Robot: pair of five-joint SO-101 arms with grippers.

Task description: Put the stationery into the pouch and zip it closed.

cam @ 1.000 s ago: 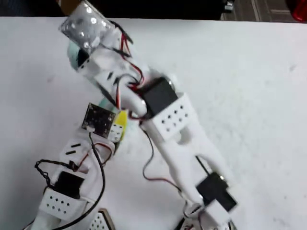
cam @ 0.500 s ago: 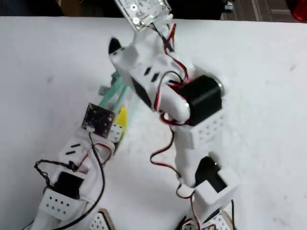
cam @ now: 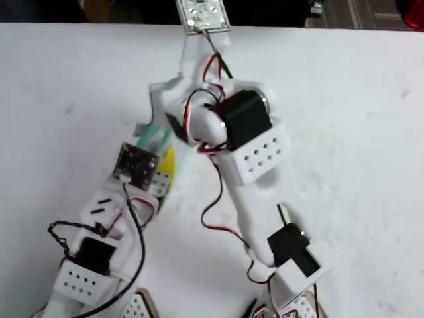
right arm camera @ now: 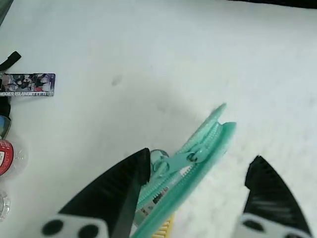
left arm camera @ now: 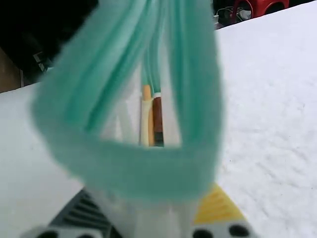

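Note:
The teal pouch (left arm camera: 124,168) is held at one end by my left gripper (left arm camera: 148,218), shut on it between a yellow finger and a grey one. Its mouth gapes toward that camera, with an orange pen (left arm camera: 147,116) and a brown pen (left arm camera: 157,119) inside. In the high view the pouch (cam: 154,138) lies between the two arms. My right gripper (right arm camera: 200,158) stands open, its black fingers (right arm camera: 116,196) on either side of the pouch's other end. The zip pull (right arm camera: 190,157) sits between them, untouched. From above, the right gripper (cam: 165,122) hangs over the pouch.
The white table (cam: 344,99) is bare to the right and left of the arms. A printed card (right arm camera: 27,84) and a clear plastic bottle with a red label lie off to one side in the right wrist view. The left arm (cam: 93,245) fills the front left.
The right arm has swung back from the far left and turned its wrist, bringing its gripper over the pouch's end. The left arm has stayed still, holding the pouch.

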